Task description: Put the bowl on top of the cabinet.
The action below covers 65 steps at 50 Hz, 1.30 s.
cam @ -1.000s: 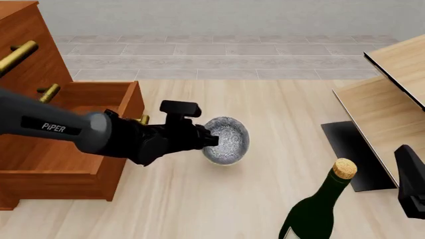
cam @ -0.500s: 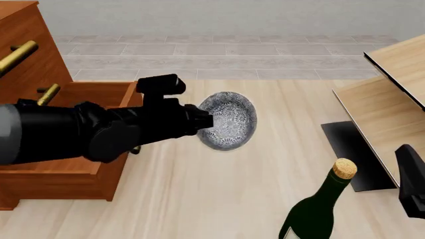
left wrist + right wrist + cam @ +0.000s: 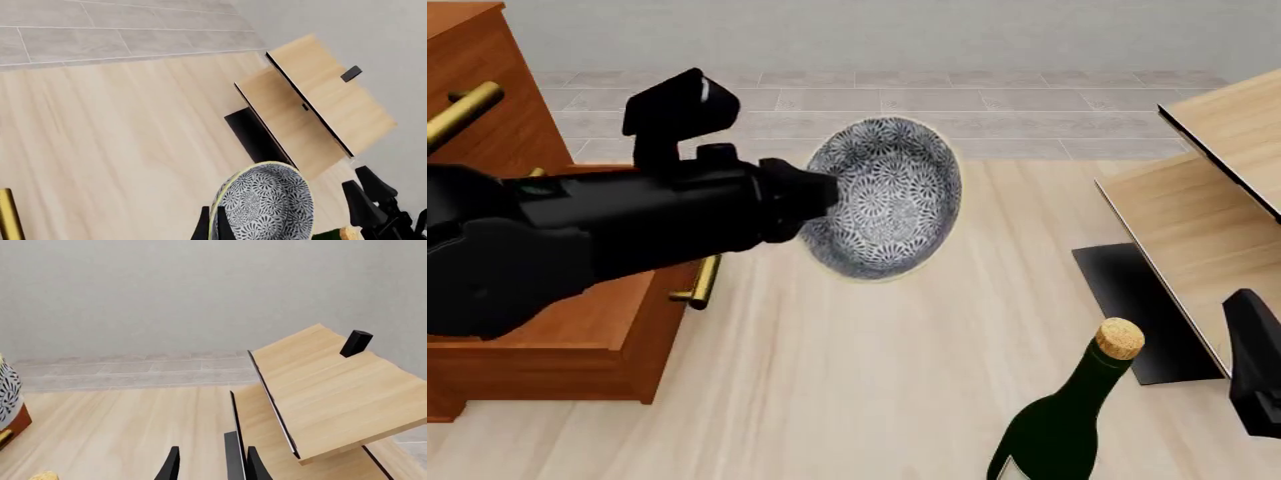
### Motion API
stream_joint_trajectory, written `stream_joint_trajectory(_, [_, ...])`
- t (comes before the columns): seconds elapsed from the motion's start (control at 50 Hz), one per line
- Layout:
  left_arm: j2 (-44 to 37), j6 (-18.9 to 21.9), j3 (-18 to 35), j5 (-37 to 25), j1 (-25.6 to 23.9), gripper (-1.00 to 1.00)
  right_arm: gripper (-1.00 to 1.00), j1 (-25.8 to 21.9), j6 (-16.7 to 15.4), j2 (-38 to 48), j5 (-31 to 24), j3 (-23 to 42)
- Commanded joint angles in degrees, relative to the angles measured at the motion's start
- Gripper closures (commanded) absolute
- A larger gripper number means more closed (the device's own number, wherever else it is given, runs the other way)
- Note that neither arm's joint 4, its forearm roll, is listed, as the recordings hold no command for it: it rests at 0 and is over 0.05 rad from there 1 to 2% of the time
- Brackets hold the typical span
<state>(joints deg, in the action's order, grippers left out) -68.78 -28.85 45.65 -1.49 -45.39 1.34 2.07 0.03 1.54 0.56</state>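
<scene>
The bowl [image 3: 888, 195], white with a fine grey-blue pattern, hangs above the table, tipped on its side with its opening toward the camera. My left gripper [image 3: 815, 200] is shut on its left rim. In the left wrist view the fingers [image 3: 203, 229] pinch the rim of the bowl [image 3: 270, 205]. The reddish-brown cabinet [image 3: 487, 90] stands at the far left, its lower drawer [image 3: 574, 330] pulled out, mostly behind my left arm. My right gripper [image 3: 212, 467] is open and holds nothing, low at the right edge [image 3: 1254, 375]. The right wrist view catches the bowl [image 3: 7, 392] at its edge.
A dark green corked wine bottle [image 3: 1068, 420] stands near the front right. A pale light-wood structure with black edges [image 3: 1208, 190] fills the right side. Brass bar handles [image 3: 461, 110] stick out from the cabinet front, one [image 3: 703, 283] on the open drawer.
My left arm has lifted the bowl off the table and carried it upward. The bowl has tipped further toward the camera. The right arm has not moved.
</scene>
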Motion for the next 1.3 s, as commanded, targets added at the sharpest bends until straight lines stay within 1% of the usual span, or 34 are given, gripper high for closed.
stream_joint_trajectory(0.02, [5.3, 0.5, 3.0, -5.9, -0.6, 1.0, -1.0, 0.1, 0.0, 0.0, -0.1, 0.2])
stream_joint_trajectory(0.04, [5.9, 1.1, 3.6, -6.7, 0.3, 1.0, -1.0, 0.1, 0.0, 0.0, 0.0, 0.1])
stream_joint_trajectory(0.08, [6.5, 0.5, 4.9, -8.9, 0.8, 1.0, -1.0, 0.2, 0.0, 0.0, 0.2, -0.1])
stream_joint_trajectory(0.1, [6.9, 1.6, 5.8, -10.1, 1.6, 1.0, -1.0, 0.3, 0.1, 0.0, 0.3, -0.2])
stream_joint_trajectory(0.12, [7.1, 0.4, 6.4, -11.7, 2.3, 1.0, -1.0, 0.3, 0.1, 0.0, 0.3, -0.1])
stream_joint_trajectory(0.14, [6.8, 2.2, 7.8, -14.5, 5.0, 1.0, -1.0, 0.3, 0.1, 0.0, 0.1, 0.1])
stream_joint_trajectory(0.2, [7.6, 2.0, 9.3, -16.6, 5.6, 1.0, -1.0, 0.3, 0.1, 0.0, 0.2, 0.0])
stream_joint_trajectory(0.22, [7.8, 1.7, 11.0, -19.5, 6.8, 1.0, -1.0, 0.3, 0.0, 0.0, 0.2, -0.1])
stream_joint_trajectory(0.28, [8.5, 2.1, 12.4, -21.2, 7.3, 1.0, -1.0, 0.2, 0.0, 0.0, 0.1, 0.0])
stream_joint_trajectory(0.3, [9.1, 2.4, 14.1, -23.5, 9.0, 1.0, -1.0, 0.1, 0.0, 0.0, 0.0, 0.0])
stream_joint_trajectory(0.32, [9.1, 2.4, 14.1, -23.6, 9.0, 1.0, -1.0, 0.1, 0.0, 0.0, 0.0, 0.0])
stream_joint_trajectory(0.34, [8.9, 2.8, 15.2, -25.7, 10.8, 1.0, -1.0, 0.1, 0.0, 0.0, -0.1, 0.1])
stream_joint_trajectory(0.38, [9.2, 3.5, 16.7, -27.7, 12.5, 1.0, -1.0, 0.2, 0.0, 0.0, -0.1, 0.0])
stream_joint_trajectory(0.4, [9.2, 3.0, 17.7, -29.2, 13.2, 1.0, -1.0, 0.1, -0.1, 0.0, 0.1, -0.2])
stream_joint_trajectory(0.44, [10.3, 5.8, 19.9, -32.7, 18.3, 1.0, -1.0, 0.1, -0.2, 0.0, 0.0, -0.2])
stream_joint_trajectory(0.48, [10.0, 4.2, 21.2, -33.7, 17.3, 1.0, -1.0, 0.0, -0.2, 0.0, -0.1, -0.1])
stream_joint_trajectory(0.54, [9.7, 2.3, 23.0, -36.5, 18.7, 1.0, -1.0, 0.0, -0.3, 0.0, 0.0, -0.2])
stream_joint_trajectory(0.56, [9.7, 2.8, 24.1, -37.0, 18.6, 1.0, -1.0, 0.0, -0.3, 0.0, 0.0, -0.2])
stream_joint_trajectory(0.58, [10.1, 3.4, 25.3, -38.5, 20.5, 1.0, -1.0, 0.1, -0.3, 0.0, -0.1, -0.2])
stream_joint_trajectory(0.62, [9.7, 2.8, 27.5, -39.8, 19.9, 1.0, -1.0, 0.0, -0.3, 0.0, -0.2, -0.1])
stream_joint_trajectory(0.64, [9.8, 2.1, 27.8, -40.8, 21.4, 1.0, -1.0, 0.0, -0.3, 0.0, -0.1, -0.1])
stream_joint_trajectory(0.7, [9.5, 4.1, 30.7, -43.4, 24.0, 1.0, -1.0, -0.1, -0.3, 0.0, -0.1, -0.2])
stream_joint_trajectory(0.78, [8.5, 3.1, 32.3, -45.5, 25.5, 1.0, -1.0, -0.1, -0.3, 0.0, -0.2, -0.1])
stream_joint_trajectory(0.8, [8.1, 3.7, 33.3, -46.7, 27.4, 1.0, -1.0, -0.1, -0.3, 0.0, -0.2, -0.1])
stream_joint_trajectory(0.84, [7.7, 4.2, 34.0, -47.6, 28.5, 1.0, -1.0, -0.1, -0.3, 0.0, -0.1, -0.1])
stream_joint_trajectory(0.88, [6.3, 5.2, 35.9, -50.0, 31.5, 1.0, -1.0, 0.0, -0.3, 0.0, -0.2, 0.0])
stream_joint_trajectory(0.92, [5.9, 5.0, 36.8, -50.2, 31.4, 1.0, -1.0, 0.0, -0.3, 0.0, -0.4, 0.2])
stream_joint_trajectory(1.0, [5.9, 6.6, 39.1, -53.2, 37.6, 1.0, -1.0, 0.1, -0.3, 0.0, -0.2, 0.0])
stream_joint_trajectory(1.02, [5.4, 5.5, 39.4, -54.1, 38.1, 1.0, -1.0, 0.1, -0.3, 0.0, -0.2, 0.0])
stream_joint_trajectory(1.14, [3.5, 6.5, 43.4, -57.5, 41.1, 1.0, -1.0, 0.0, -0.3, 0.0, -0.2, 0.0])
stream_joint_trajectory(1.18, [2.4, 5.2, 44.7, -58.5, 41.3, 1.0, -1.0, 0.0, -0.4, 0.0, -0.1, -0.2])
stream_joint_trajectory(1.26, [0.4, 4.3, 48.5, -62.2, 46.2, 1.0, -1.0, 0.0, -0.5, 0.0, -0.2, 0.0])
stream_joint_trajectory(1.28, [-0.3, 3.7, 49.9, -62.5, 45.4, 1.0, -1.0, 0.0, -0.5, 0.0, -0.2, -0.1])
stream_joint_trajectory(1.3, [-1.0, 3.0, 50.8, -63.9, 46.4, 1.0, -1.0, 0.0, -0.6, 0.0, -0.1, -0.1])
